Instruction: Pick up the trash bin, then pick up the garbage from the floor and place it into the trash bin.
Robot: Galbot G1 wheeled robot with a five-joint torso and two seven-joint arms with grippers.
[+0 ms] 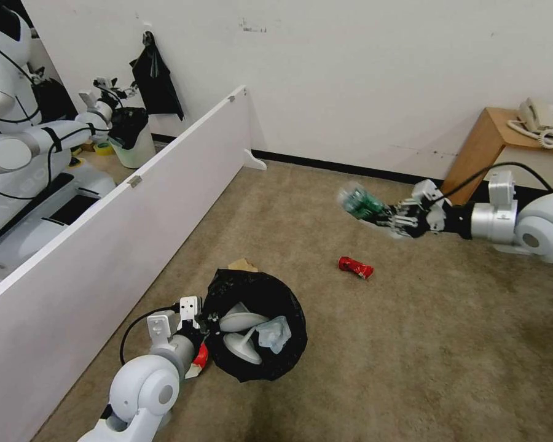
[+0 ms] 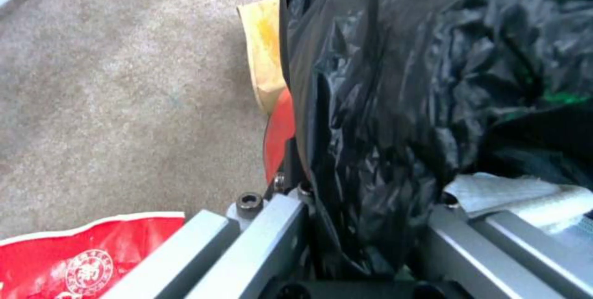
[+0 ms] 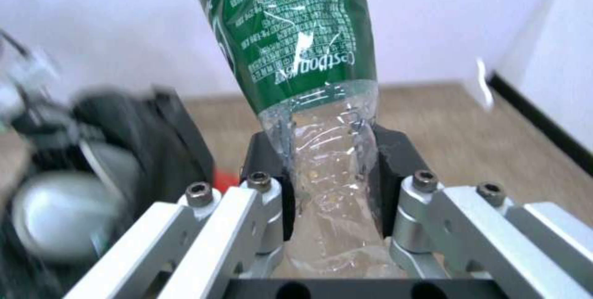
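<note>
The right gripper (image 1: pixel 392 222) is held out above the tan carpet (image 1: pixel 411 344), its jaws clamped on a clear bottle with a green label (image 1: pixel 357 203). The bottle sticks out past the fingertips, off the floor, well apart from the trash bin (image 1: pixel 255 325) and up and to the right of it.

The trash bin, lined with a crinkly black bag, sits low on the left of the head view. The left gripper (image 1: pixel 204 322) is clamped on its left rim, one finger outside and one inside the liner. Inside the bin lie white slippers (image 1: pixel 243 334) and a light blue cloth (image 1: pixel 275 333).

A red can (image 1: pixel 356 267) lies on the carpet between the bin and the right gripper, touching neither.

The left wrist view adds what the head view hides: the bin's red body (image 2: pixel 279 132) showing beside the black bag (image 2: pixel 401 104), a tan paper bag (image 2: pixel 264 58) on the carpet touching the bin's outer side, a red-and-white paper cup (image 2: pixel 86 257) just beside the gripper, and white tissue (image 2: pixel 519 197) inside the bin.

The right wrist view shows the bottle's crushed clear part pinched between the dark pads (image 3: pixel 395 169), with the green label beyond.
</note>
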